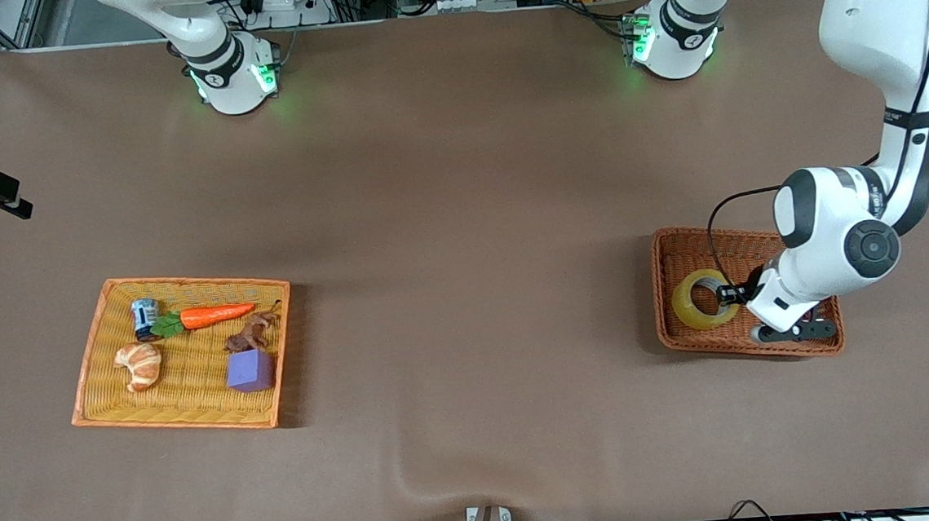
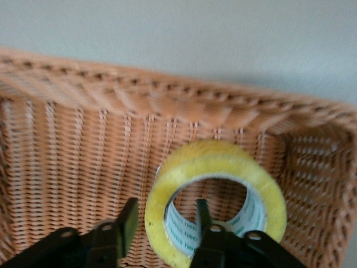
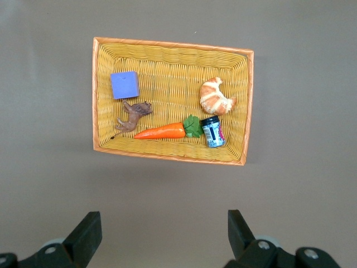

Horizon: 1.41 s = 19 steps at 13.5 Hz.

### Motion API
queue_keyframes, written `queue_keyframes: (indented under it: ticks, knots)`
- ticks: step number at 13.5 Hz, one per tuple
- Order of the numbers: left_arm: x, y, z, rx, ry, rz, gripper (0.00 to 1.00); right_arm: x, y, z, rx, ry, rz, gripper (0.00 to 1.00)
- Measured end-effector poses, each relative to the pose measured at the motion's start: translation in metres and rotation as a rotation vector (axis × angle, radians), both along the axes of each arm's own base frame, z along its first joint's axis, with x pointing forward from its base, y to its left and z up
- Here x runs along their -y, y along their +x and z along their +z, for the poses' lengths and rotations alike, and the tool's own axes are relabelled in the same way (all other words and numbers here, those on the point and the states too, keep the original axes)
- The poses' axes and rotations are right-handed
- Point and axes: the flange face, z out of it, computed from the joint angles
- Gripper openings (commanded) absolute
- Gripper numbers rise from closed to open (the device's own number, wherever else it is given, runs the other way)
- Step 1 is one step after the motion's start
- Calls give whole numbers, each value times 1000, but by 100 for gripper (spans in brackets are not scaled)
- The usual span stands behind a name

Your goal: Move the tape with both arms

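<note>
The tape (image 1: 684, 304), a yellowish ring with a printed inner core, lies flat in the brown wicker basket (image 1: 660, 296) at the left arm's end of the table. My left gripper (image 1: 730, 295) reaches down into that basket. In the left wrist view the left gripper (image 2: 166, 211) is open astride the tape's (image 2: 217, 162) wall. One finger (image 2: 127, 223) is outside the ring with a small gap, and the other is inside the hole. My right gripper (image 3: 162, 220) hangs open and empty high over the bare table, beside the yellow basket (image 3: 173, 47).
The yellow basket (image 1: 188, 278) at the right arm's end holds a purple block (image 1: 250, 370), a croissant (image 1: 140, 364), a carrot (image 1: 215, 315), a small can (image 1: 144, 316) and a brown figure (image 1: 251, 335). The brown basket's walls (image 2: 83, 139) closely surround the left gripper.
</note>
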Motion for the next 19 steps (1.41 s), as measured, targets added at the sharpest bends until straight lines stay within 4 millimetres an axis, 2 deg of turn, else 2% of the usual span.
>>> queue_keyframes:
  ticks: [2, 3, 5, 8, 10, 13, 19]
  knots:
    - [-4, 13, 46, 69, 3, 7, 100, 0, 0, 0, 0, 0, 0, 100]
    - [-8, 18, 77, 100, 6, 12, 100, 0, 0, 0, 0, 0, 0, 100]
    - [-14, 21, 153, 145, 15, 21, 100, 0, 0, 0, -1, 0, 0, 100]
    - [-16, 3, 258, 167, 28, 27, 100, -1, 1, -1, -4, 1, 1, 100]
    - [-16, -17, 305, 170, 36, 28, 100, -1, 2, -3, -4, 1, 1, 100]
    - [-15, -47, 342, 137, 47, 29, 100, 2, 2, -2, 0, 0, -3, 100]
    - [-10, -81, 370, 76, 30, -36, 100, 4, 2, -2, -1, -1, -7, 100]
